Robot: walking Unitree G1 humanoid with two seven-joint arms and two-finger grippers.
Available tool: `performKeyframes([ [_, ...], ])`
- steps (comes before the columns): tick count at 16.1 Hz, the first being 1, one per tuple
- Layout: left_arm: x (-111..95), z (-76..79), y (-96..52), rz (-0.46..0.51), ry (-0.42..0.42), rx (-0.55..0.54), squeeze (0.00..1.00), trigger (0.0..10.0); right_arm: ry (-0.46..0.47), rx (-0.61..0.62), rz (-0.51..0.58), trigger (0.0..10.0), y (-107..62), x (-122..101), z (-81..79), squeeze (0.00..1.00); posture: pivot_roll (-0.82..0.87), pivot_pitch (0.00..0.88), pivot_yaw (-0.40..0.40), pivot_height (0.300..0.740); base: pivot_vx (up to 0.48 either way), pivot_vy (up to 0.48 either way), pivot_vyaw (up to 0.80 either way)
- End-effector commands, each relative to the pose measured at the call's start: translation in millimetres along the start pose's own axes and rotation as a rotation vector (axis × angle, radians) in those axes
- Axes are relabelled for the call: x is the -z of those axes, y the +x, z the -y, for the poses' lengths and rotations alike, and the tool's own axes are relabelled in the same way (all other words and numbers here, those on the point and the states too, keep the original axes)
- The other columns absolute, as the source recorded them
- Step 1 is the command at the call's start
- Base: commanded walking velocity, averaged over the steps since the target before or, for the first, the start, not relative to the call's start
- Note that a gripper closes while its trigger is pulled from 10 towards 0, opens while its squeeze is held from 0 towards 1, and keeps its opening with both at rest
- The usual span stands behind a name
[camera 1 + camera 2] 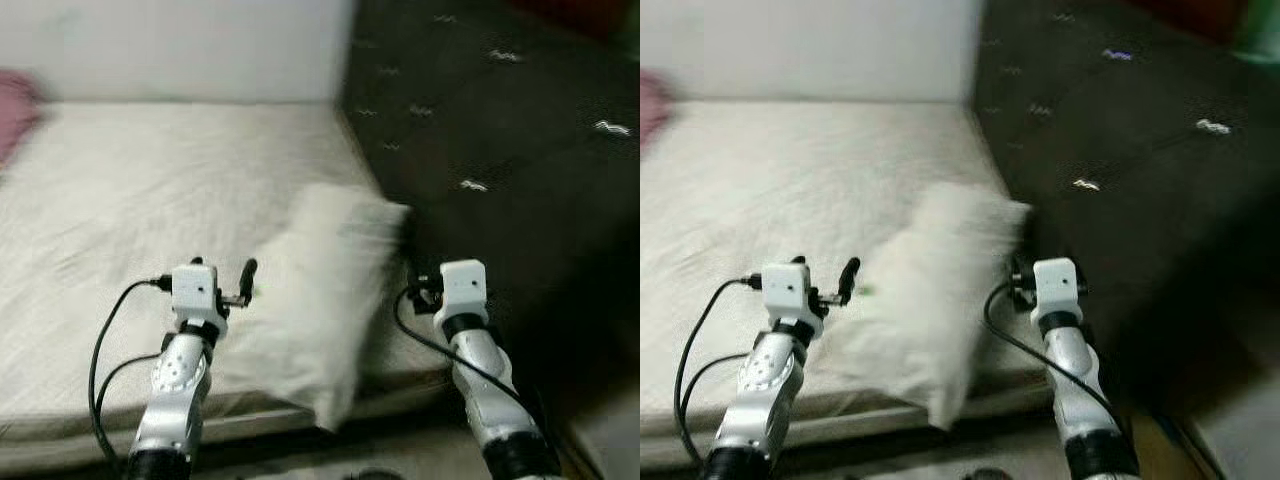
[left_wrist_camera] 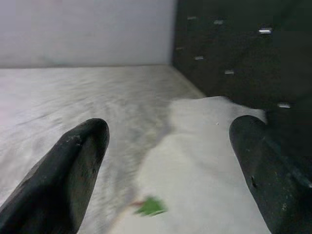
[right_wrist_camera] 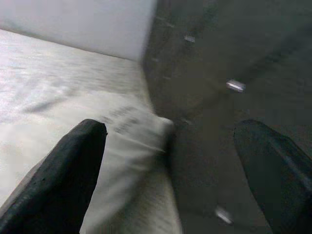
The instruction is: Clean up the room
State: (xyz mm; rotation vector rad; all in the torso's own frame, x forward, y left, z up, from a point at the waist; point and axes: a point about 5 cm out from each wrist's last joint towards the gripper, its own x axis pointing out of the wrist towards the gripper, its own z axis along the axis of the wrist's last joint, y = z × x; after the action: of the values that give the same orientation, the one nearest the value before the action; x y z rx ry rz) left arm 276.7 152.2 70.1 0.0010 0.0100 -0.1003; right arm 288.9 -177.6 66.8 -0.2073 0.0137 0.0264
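One pillow [image 1: 320, 300] lies askew at the bed's [image 1: 130, 190] near right corner, overhanging the front edge, so you have tidying left. Your left gripper [image 2: 168, 165] and right gripper [image 3: 170, 170] flank it, fingers spread, holding nothing.
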Motion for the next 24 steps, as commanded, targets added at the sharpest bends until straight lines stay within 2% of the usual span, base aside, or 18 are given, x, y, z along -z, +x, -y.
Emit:
performKeyframes([
  [1, -4.2, -1.5, -0.6, 0.011, -0.009, -0.007, 0.00, 10.0, -0.003, 0.001, 0.005, 10.0, 0.3, -1.9, 3.4, 0.00, -0.04, 0.000, -0.051, 0.740, 0.000, 0.000, 0.00],
  [3, -2.7, -3.9, -6.4, 0.015, -0.015, -0.008, 0.00, 10.0, -0.006, -0.002, 0.001, 10.0, -1.5, -0.4, 2.6, 0.00, -0.04, 0.000, -0.052, 0.740, 0.000, 0.000, 0.00],
  [6, -2.3, -0.7, -5.5, 0.015, -0.018, 0.007, 0.00, 10.0, -0.036, -0.029, 0.018, 10.0, 0.0, -3.2, -0.9, 0.00, -0.05, 0.000, -0.052, 0.740, 0.000, 0.000, 0.00],
  [8, -4.0, 0.8, -3.1, 0.017, -0.019, 0.011, 0.00, 10.0, -0.043, -0.029, 0.020, 10.0, 0.8, -4.2, -1.2, 0.00, -0.05, 0.000, -0.051, 0.740, 0.000, 0.000, 0.80],
  [10, -5.2, 1.7, -2.3, 0.021, -0.025, 0.022, 0.00, 10.0, -0.040, -0.024, 0.017, 10.0, 0.7, -3.9, -0.7, 0.00, -0.05, 0.000, -0.048, 0.740, 0.000, 0.000, 0.76],
  [17, 1.4, -0.1, -7.5, -0.007, -0.016, -0.021, 0.00, 10.0, 0.012, -0.030, 0.013, 10.0, -3.6, -1.3, -3.4, 0.00, -0.05, 0.000, -0.046, 0.740, 0.000, 0.000, 0.00],
  [24, 2.0, -0.6, -7.8, -0.015, -0.008, -0.017, 0.00, 10.0, 0.015, -0.040, 0.015, 10.0, -4.2, -1.5, -3.8, 0.00, -0.05, 0.000, -0.045, 0.740, 0.000, 0.000, 0.00],
])
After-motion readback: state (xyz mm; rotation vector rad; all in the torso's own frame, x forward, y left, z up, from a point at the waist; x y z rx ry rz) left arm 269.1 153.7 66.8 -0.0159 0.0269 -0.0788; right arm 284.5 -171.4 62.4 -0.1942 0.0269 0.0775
